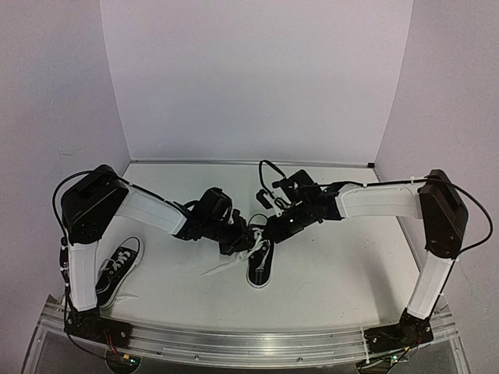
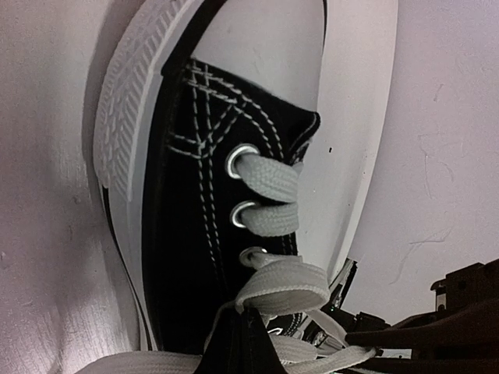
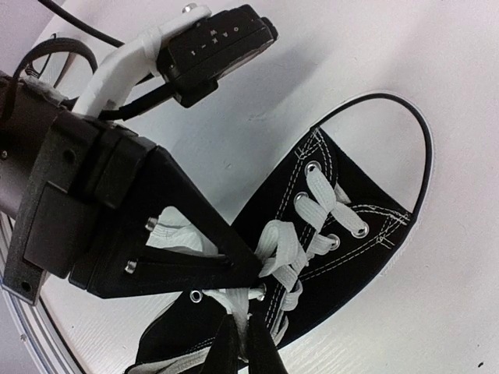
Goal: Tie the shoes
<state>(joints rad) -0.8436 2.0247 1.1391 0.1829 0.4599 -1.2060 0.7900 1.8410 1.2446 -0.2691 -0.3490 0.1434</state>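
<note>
Top external view, two shoes (image 1: 117,273) (image 1: 260,265), left jaws, right jaws, each pinching a white lace (image 3: 284,251).

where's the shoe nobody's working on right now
Top view: the second sneaker lies at the table's near left, right beside the left arm, well left of the centre sneaker.

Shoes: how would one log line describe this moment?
step: tying | left gripper: shut on laces, middle shoe | right gripper: shut on same laces | other shoe: beside left arm
</note>
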